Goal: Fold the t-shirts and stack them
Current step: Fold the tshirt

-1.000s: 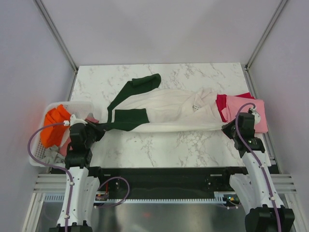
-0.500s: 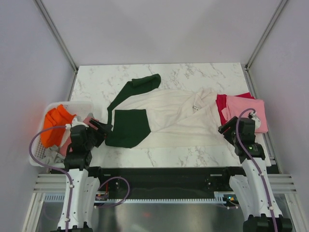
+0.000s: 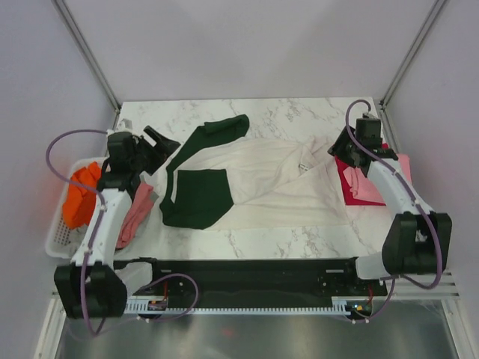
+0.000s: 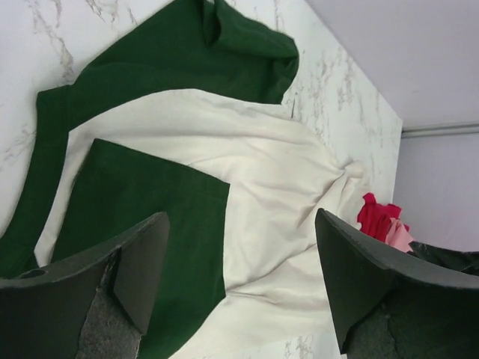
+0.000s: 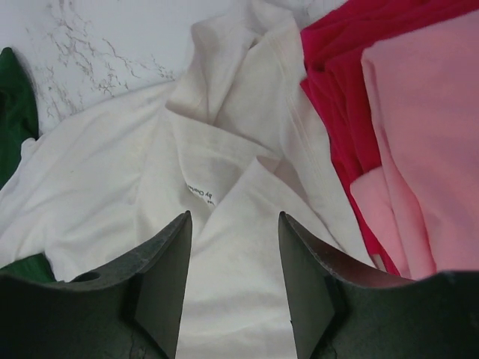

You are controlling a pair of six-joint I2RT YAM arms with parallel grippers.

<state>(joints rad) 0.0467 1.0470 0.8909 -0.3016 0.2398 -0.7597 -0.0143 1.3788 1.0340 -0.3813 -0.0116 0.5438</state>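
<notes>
The large cream t-shirt (image 3: 269,187) lies spread across the table's middle. One dark green sleeve (image 3: 217,133) reaches to the far side, the other (image 3: 196,196) is folded flat at the near left. My left gripper (image 3: 162,141) hovers open by the far-left sleeve; its wrist view shows open jaws (image 4: 241,224) above cream cloth (image 4: 284,187) with nothing between them. My right gripper (image 3: 338,146) hangs open over the collar end, jaws (image 5: 233,224) above the neck label (image 5: 198,193). Crimson (image 5: 337,90) and pink (image 5: 419,134) t-shirts lie stacked at the right.
A white slatted basket (image 3: 54,241) stands at the left table edge holding an orange t-shirt (image 3: 78,196). A dusty-rose t-shirt (image 3: 136,213) drapes over its right side onto the table. Bare marble (image 3: 299,112) runs along the far side.
Both grippers let go of the cream t-shirt's near edge and opened. Both arms swung from the near edge to the far side. The shirt dropped and now lies flat.
</notes>
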